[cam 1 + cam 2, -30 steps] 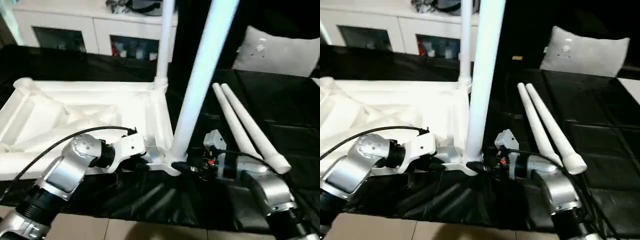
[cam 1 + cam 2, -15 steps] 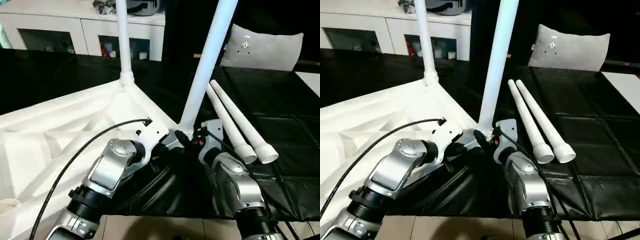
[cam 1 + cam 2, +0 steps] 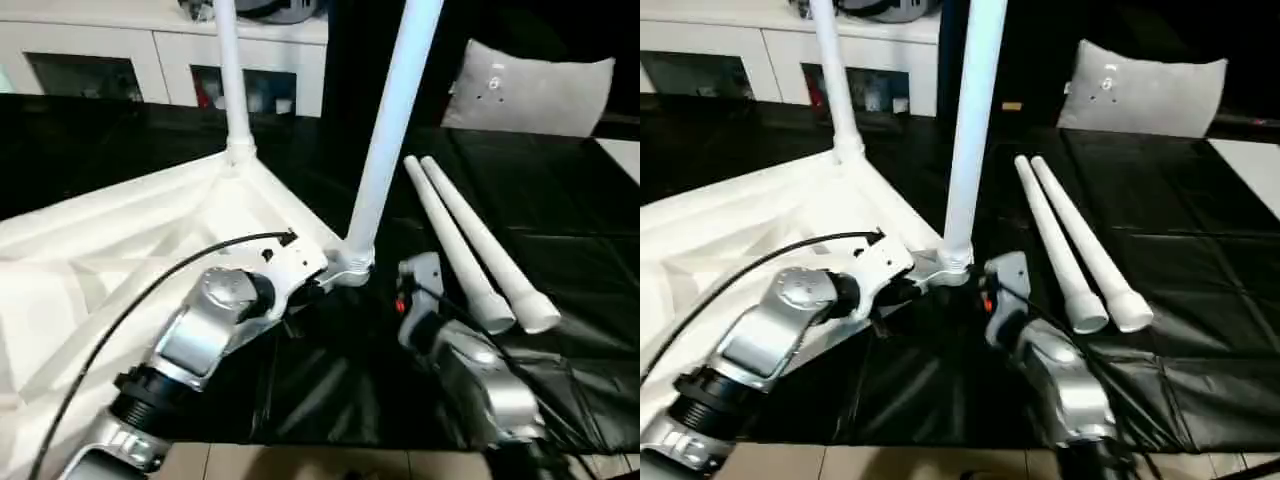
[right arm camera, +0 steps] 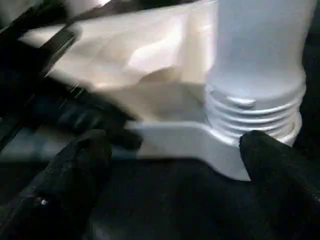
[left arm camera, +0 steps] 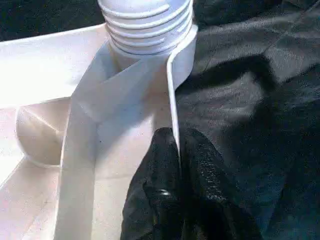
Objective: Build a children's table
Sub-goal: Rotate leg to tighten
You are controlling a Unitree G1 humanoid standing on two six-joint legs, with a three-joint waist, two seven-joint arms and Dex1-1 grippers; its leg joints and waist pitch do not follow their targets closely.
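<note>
left gripper (image 5: 177,150) pinches the rim of the upturned table (image 3: 110,240); right gripper (image 4: 172,165) spread wide beside the near leg (image 3: 385,130).

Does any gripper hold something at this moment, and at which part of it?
The left gripper is shut on the thin side rim of the upturned white plastic table top, near the corner socket. The right gripper is open and holds nothing.

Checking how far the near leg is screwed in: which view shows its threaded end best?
The left wrist view: the near leg's threaded end sits sharp above the corner socket. The right wrist view shows it blurred; the eye views show it small.
</note>
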